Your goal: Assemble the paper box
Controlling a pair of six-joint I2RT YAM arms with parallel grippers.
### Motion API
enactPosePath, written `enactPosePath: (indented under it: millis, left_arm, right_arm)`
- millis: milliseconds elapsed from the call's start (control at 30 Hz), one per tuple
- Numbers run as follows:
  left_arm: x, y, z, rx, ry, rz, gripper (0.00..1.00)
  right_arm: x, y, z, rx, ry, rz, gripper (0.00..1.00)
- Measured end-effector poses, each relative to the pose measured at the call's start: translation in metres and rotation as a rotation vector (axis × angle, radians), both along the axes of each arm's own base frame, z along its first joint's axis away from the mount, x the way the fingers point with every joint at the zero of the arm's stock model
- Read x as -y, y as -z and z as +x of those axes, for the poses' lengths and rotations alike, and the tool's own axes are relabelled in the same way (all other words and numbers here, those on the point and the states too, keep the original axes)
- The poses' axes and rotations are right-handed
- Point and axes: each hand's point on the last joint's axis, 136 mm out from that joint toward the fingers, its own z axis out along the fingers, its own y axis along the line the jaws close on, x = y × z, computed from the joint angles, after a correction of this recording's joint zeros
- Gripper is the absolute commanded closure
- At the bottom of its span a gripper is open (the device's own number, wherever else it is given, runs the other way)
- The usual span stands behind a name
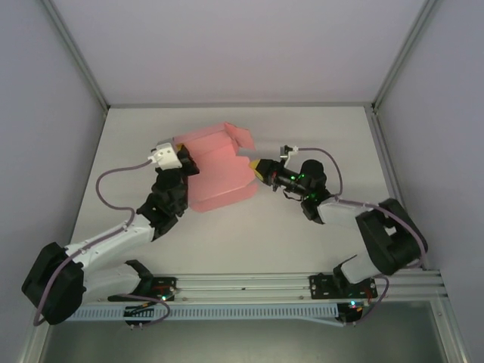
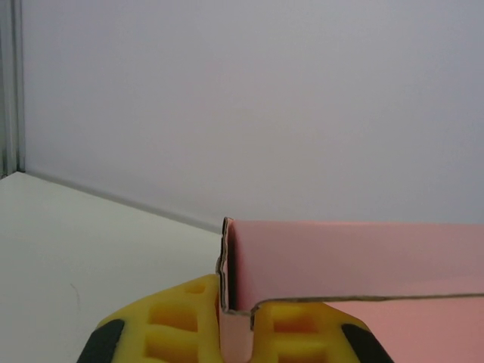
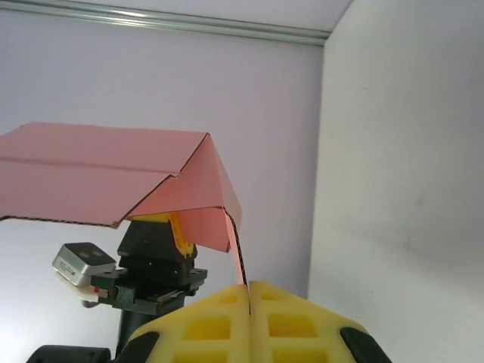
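Note:
The paper box (image 1: 219,170) is a salmon-pink card sheet with folded flaps, held up over the middle of the table between both arms. My left gripper (image 1: 189,162) is shut on its left edge. In the left wrist view the yellow fingers (image 2: 181,325) pinch a folded corner of the card (image 2: 355,257). My right gripper (image 1: 261,168) is shut on the sheet's right edge. In the right wrist view a thin flap runs down into the closed yellow jaws (image 3: 248,291), and the card (image 3: 98,174) arches like a roof above the left gripper (image 3: 178,234).
The white table (image 1: 318,136) is enclosed by pale walls with metal corner posts (image 1: 76,53). An aluminium rail (image 1: 249,283) carrying the arm bases runs along the near edge. Grey cables loop beside each wrist.

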Motion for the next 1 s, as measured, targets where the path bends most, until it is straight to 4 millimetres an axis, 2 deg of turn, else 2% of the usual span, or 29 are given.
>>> enactPosePath:
  millis: [167,200,267,367,433,467,500,533,633,700,800,867,1000]
  left_arm:
    - [-0.006,0.006,-0.002,-0.010,-0.012,0.012,1.00]
    - [-0.007,0.008,-0.002,-0.017,-0.014,0.022,1.00]
    - [-0.009,0.011,-0.003,-0.032,-0.024,0.040,1.00]
    - [-0.005,0.010,-0.003,-0.036,-0.002,0.037,1.00]
    - [-0.001,0.008,-0.005,-0.040,0.019,0.036,1.00]
    - [0.000,0.007,-0.006,-0.040,0.028,0.033,1.00]
    - [0.001,0.005,-0.007,-0.038,0.036,0.027,1.00]
    - [0.000,0.003,-0.009,-0.034,0.040,0.019,1.00]
    - [-0.003,-0.005,-0.014,-0.021,0.047,0.000,1.00]
    - [-0.003,-0.006,-0.016,-0.023,0.055,0.000,1.00]
    - [0.000,-0.002,-0.016,-0.040,0.074,0.015,1.00]
    - [0.002,0.003,-0.016,-0.058,0.090,0.031,1.00]
    - [0.007,0.011,-0.016,-0.089,0.114,0.055,1.00]
  right_arm:
    - [-0.009,0.016,0.006,-0.082,-0.057,0.115,1.00]
    - [-0.011,0.019,0.005,-0.090,-0.071,0.118,0.98]
    - [-0.013,0.015,0.006,-0.075,-0.094,0.111,0.73]
    - [-0.016,0.001,0.011,-0.005,-0.102,0.023,0.65]
    - [-0.013,-0.012,0.015,0.060,-0.063,-0.104,0.59]
    - [-0.008,-0.019,0.018,0.091,-0.024,-0.178,0.53]
    - [0.002,-0.028,0.023,0.123,0.034,-0.264,0.41]
    - [0.014,-0.037,0.027,0.154,0.093,-0.343,0.35]
    - [0.063,-0.059,0.027,0.258,0.236,-0.564,0.20]
    - [0.091,-0.061,0.023,0.308,0.276,-0.680,0.18]
    - [0.116,-0.044,0.023,0.323,0.272,-0.826,0.24]
    - [0.115,-0.030,0.027,0.325,0.206,-0.902,0.27]
    - [0.083,-0.024,0.041,0.417,-0.003,-0.941,0.33]
